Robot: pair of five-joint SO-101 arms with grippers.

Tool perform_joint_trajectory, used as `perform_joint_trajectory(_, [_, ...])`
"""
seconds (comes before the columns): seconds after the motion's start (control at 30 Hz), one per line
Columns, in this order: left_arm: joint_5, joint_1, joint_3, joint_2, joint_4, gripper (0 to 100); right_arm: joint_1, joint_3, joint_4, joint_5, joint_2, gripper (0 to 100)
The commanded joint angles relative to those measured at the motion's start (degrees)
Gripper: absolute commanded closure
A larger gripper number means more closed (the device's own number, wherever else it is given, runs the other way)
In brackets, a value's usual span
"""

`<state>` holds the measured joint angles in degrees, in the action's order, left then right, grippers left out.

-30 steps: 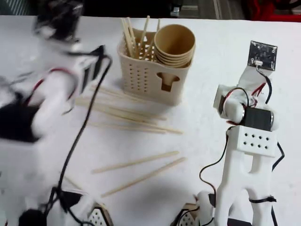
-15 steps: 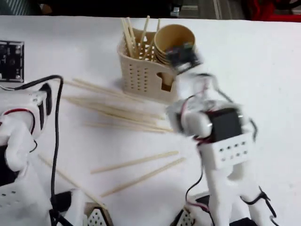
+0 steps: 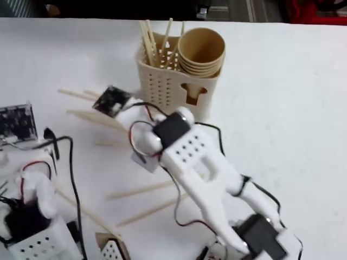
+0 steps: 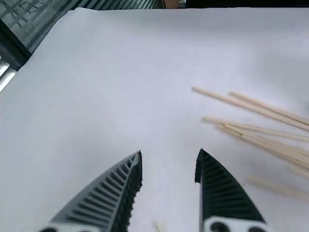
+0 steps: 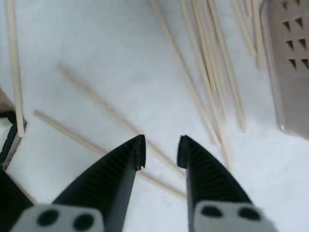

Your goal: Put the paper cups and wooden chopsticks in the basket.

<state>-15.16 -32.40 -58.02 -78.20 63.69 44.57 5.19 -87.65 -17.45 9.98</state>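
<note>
A stack of paper cups point(image 3: 201, 50) stands in the beige basket point(image 3: 162, 89), with a few wooden chopsticks point(image 3: 154, 42) upright beside it. Several loose chopsticks point(image 3: 142, 189) lie on the white table in front of and to the left of the basket. My right arm point(image 3: 181, 146) stretches from the near right to just in front of the basket. My right gripper point(image 5: 160, 146) is open and hangs low over two nearly parallel chopsticks point(image 5: 104, 111), holding nothing. Back at the near left, my left gripper point(image 4: 169, 162) is open over bare table, short of a fan of chopsticks point(image 4: 253, 126).
The left arm's body point(image 3: 30, 216) and its cable point(image 3: 70, 162) fill the near left corner. The basket's wall point(image 5: 289, 63) is close beside the right gripper. White table lies open to the right of the basket.
The right arm has swung from the right side across to the loose chopsticks in front of the basket. The left arm has pulled back to the near left corner.
</note>
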Motion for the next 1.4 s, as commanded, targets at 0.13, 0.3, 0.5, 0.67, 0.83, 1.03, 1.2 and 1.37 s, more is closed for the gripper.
perform_joint_trajectory(0.13, [0.18,-0.31,-13.19,-7.16,-7.3,81,0.48,-3.25,7.87,-11.16,-11.12,81.8])
perform_joint_trajectory(0.3, [4.31,-0.31,-18.29,-8.04,-9.58,81,0.4,-3.25,15.25,-11.52,-17.54,81.8])
perform_joint_trajectory(0.5, [4.57,-0.31,-21.54,-8.04,-10.9,81,-1.1,-3.34,22.37,-15.82,-23.69,81.8])
perform_joint_trajectory(0.67, [4.48,-0.31,-23.56,-8.04,-10.99,81,-3.47,-3.34,29.58,-16.0,-27.56,81.8])
perform_joint_trajectory(0.83, [4.48,-0.31,-23.56,-8.04,-10.99,81,-4.79,-3.43,34.42,-16.0,-30.55,81.8])
perform_joint_trajectory(1.03, [4.48,-0.31,-23.65,-8.04,-10.99,81,-5.93,-8.88,32.66,-15.82,-36.62,81.8])
perform_joint_trajectory(1.2, [4.48,-0.31,-23.65,-8.04,-10.9,81,-6.2,-17.32,25.45,-15.74,-44.18,82.4])
perform_joint_trajectory(1.37, [4.48,-0.31,-23.74,-8.04,-10.9,81,-5.32,-25.05,17.1,-15.91,-48.66,95.4])
